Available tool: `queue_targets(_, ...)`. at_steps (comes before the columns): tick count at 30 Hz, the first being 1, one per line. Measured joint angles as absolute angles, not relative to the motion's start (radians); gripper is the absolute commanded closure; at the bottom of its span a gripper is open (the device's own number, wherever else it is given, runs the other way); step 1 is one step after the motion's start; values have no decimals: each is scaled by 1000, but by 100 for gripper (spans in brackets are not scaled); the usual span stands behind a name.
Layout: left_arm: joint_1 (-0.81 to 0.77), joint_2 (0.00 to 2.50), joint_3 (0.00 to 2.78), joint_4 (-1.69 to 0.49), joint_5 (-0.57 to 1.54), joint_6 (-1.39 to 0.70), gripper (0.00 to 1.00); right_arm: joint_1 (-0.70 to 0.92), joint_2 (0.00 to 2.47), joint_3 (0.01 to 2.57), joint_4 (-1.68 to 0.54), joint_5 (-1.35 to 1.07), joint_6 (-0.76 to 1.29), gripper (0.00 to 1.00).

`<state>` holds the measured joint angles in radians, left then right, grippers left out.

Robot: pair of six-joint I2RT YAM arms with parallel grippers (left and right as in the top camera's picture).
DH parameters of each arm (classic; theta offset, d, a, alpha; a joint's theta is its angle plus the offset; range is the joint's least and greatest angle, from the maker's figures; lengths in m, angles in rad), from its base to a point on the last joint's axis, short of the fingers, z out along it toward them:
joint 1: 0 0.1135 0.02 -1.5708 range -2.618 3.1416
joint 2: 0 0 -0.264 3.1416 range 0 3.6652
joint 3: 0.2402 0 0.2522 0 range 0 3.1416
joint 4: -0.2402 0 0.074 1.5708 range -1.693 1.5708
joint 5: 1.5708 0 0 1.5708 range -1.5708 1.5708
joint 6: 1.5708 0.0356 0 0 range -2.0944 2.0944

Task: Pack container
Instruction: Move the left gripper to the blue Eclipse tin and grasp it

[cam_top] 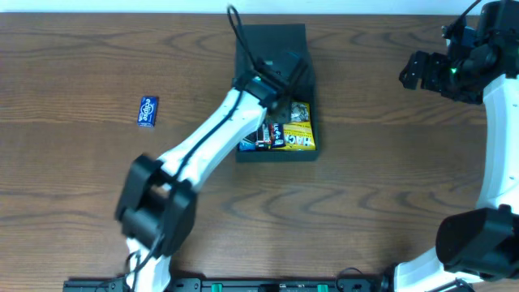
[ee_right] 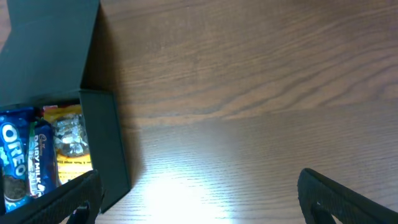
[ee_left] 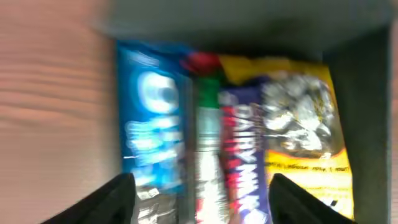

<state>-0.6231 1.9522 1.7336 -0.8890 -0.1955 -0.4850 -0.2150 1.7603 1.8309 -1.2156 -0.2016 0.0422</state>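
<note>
The dark box (cam_top: 276, 156) is sitting open at the far middle of the wooden counter (cam_top: 365, 203), with its flap lid (cam_top: 272, 40) lying back behind it. The left arm is reaching over the box. Its pincer (ee_left: 205, 202) is hanging just above the contents with the fingers (ee_left: 115, 199) spread apart and gripping nothing. A blue cookie packet (ee_left: 149, 124), a purple chocolate bar (ee_left: 242, 155) and a yellow snack bag (ee_left: 305, 124) are lying side by side inside. The right pincer (ee_right: 199, 199) is hovering well to the right of the box, its fingers wide apart and empty. A small blue packet (cam_top: 147, 110) is lying alone on the counter, well left of the box.
</note>
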Motion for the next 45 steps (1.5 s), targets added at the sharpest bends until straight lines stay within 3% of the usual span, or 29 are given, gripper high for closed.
queue_targets(4, -538, 1816, 1775, -1006, -307, -450, 27, -215, 1760, 1831, -1215, -202, 42, 1)
queue_targets(9, -259, 1776, 1779, -1121, -310, -355, 24, -215, 1760, 1831, -1212, -202, 42, 1)
queue_targets(20, 28, 1822, 1502, -867, -160, -106, 21, -215, 1760, 1831, -1212, -202, 43, 0)
queue_targets(27, 54, 1919, 1462, -754, -74, 28, 3, -215, 1760, 1831, -1213, -202, 44, 1)
queue_targets(45, 67, 2054, 1462, -592, -30, 209, 11, -215, 1760, 1831, -1216, -202, 44, 1)
